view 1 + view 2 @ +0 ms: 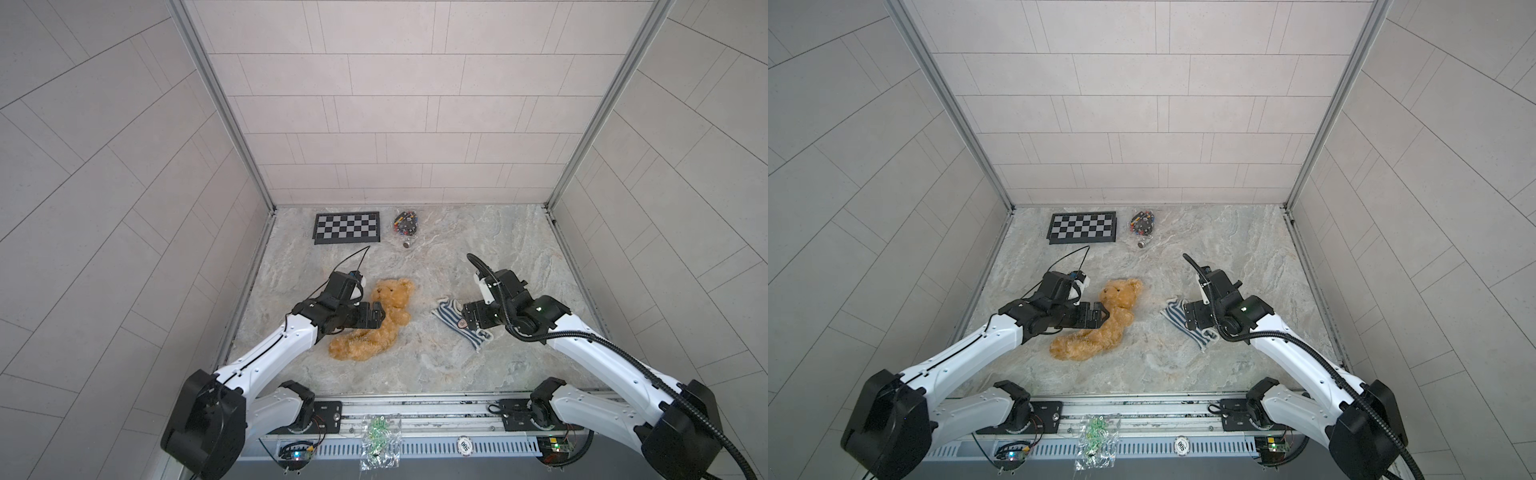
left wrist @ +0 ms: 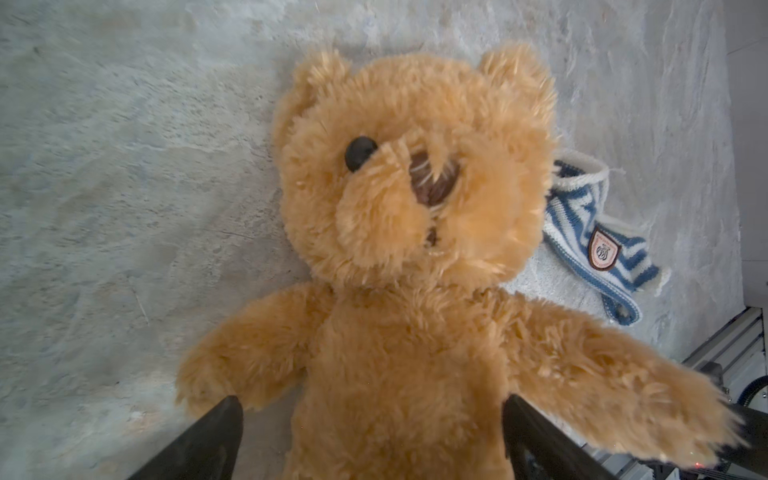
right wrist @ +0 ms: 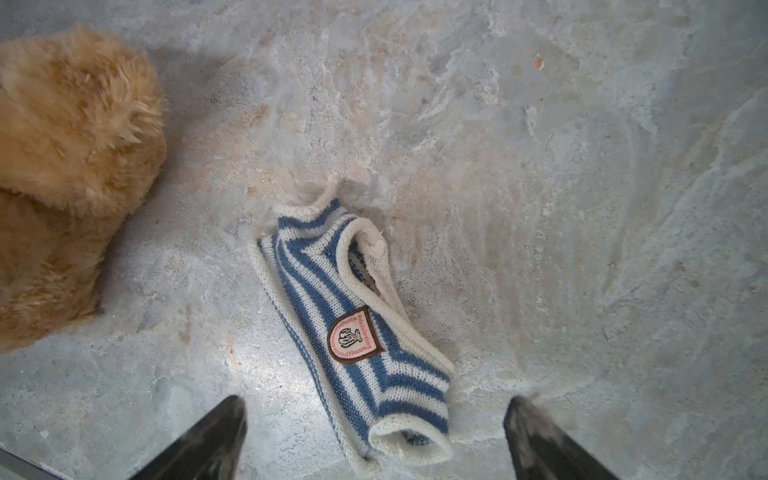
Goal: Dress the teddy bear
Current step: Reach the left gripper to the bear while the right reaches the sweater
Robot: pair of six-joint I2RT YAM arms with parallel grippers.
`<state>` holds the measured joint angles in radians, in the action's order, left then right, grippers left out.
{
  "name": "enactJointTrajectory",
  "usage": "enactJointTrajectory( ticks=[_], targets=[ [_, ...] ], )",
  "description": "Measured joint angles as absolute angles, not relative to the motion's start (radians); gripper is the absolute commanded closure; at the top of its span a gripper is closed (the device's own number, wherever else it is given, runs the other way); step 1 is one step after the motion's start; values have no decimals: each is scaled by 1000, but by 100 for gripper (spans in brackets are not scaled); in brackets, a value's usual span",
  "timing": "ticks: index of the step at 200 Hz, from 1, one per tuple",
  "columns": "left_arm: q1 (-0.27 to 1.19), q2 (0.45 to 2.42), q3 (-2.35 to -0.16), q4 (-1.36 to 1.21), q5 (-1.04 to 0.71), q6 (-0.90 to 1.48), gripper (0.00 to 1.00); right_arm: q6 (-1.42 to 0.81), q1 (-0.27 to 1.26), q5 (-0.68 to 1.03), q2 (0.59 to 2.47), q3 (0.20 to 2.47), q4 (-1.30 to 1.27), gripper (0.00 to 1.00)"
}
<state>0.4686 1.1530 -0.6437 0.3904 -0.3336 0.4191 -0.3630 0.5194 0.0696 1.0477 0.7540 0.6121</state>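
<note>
The golden-brown teddy bear (image 1: 395, 309) (image 1: 1115, 328) lies face up on the marble table, head toward the back. My left gripper (image 1: 376, 316) (image 1: 1100, 316) is open, and in the left wrist view its gripper (image 2: 372, 405) has a finger on either side of the bear's (image 2: 407, 232) torso, just below the arms. A blue-and-white striped shirt (image 1: 446, 316) (image 1: 1173, 318) (image 3: 353, 316) with a chest patch lies flat to the bear's right. My right gripper (image 1: 465, 318) (image 3: 376, 405) is open over one of the shirt's sleeves, gripping nothing.
A checkerboard (image 1: 347, 227) and a bag of small parts (image 1: 405, 224) lie at the back of the table. A clear plastic bag (image 1: 379, 440) sits on the front rail. Tiled walls close in the left, right and back sides.
</note>
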Motion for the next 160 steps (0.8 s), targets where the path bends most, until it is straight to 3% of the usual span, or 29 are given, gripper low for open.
enactJointTrajectory(
  ticks=[51,123,160],
  targets=[
    [521,1232,-658,416,-324,418,0,-332,528,76,1067,751,612,0],
    [644,1248,-667,438,-252,443,20,-321,543,81,1126,755,575,1],
    [682,1250,-691,468,-216,432,21,-322,546,80,1196,780,559,1]
  ],
)
